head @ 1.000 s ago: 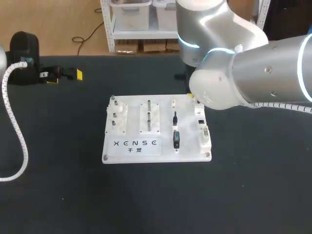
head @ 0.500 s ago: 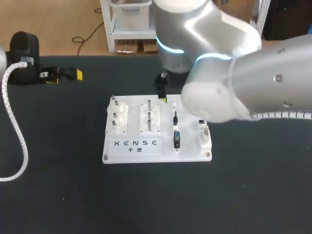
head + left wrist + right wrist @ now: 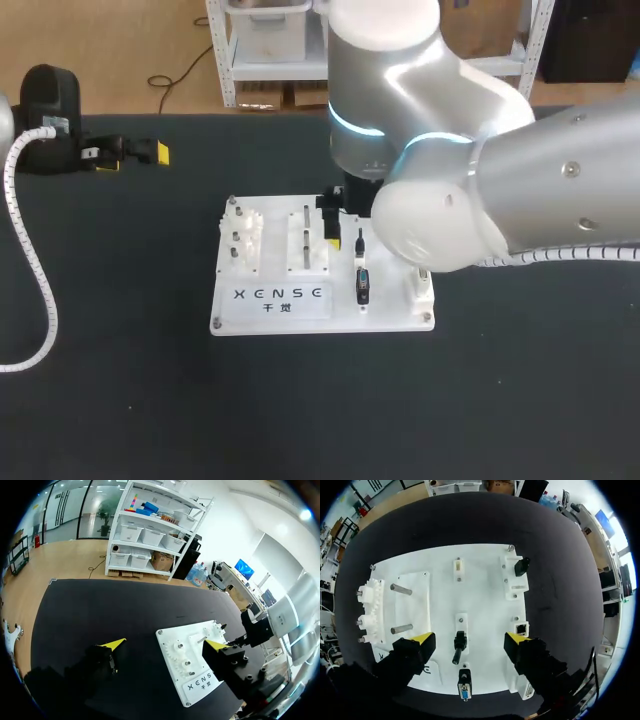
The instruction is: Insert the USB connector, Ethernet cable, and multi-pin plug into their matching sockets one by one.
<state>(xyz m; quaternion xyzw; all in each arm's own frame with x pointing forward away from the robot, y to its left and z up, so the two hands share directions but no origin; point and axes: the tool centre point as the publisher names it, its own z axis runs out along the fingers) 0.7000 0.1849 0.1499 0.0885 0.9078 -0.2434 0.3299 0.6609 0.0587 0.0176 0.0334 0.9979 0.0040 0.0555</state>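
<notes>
The white board (image 3: 270, 300) lies mid-table. In the right wrist view my right gripper (image 3: 470, 641) hangs open above it, a yellow-tipped finger on either side of the black Ethernet plug (image 3: 458, 645) in its holder, without touching it. Just nearer me than that plug lies the blue-faced multi-pin plug (image 3: 464, 690). A black USB connector (image 3: 521, 566) sits in the white socket block at the board's far corner. The Ethernet socket (image 3: 521, 628) is beside the right finger. From the head view the right gripper (image 3: 340, 228) is over the board's middle. My left gripper (image 3: 130, 152) rests open and empty at the far left.
A white gear block (image 3: 371, 612) and two metal pegs (image 3: 400, 589) take up the board's other half. An empty white holder (image 3: 457, 566) stands ahead of the Ethernet plug. A white corrugated hose (image 3: 35, 270) trails along the table's left side.
My right arm swung left from the board's right rear corner to above the plug holders, and its fingers opened. The left arm stayed put.
</notes>
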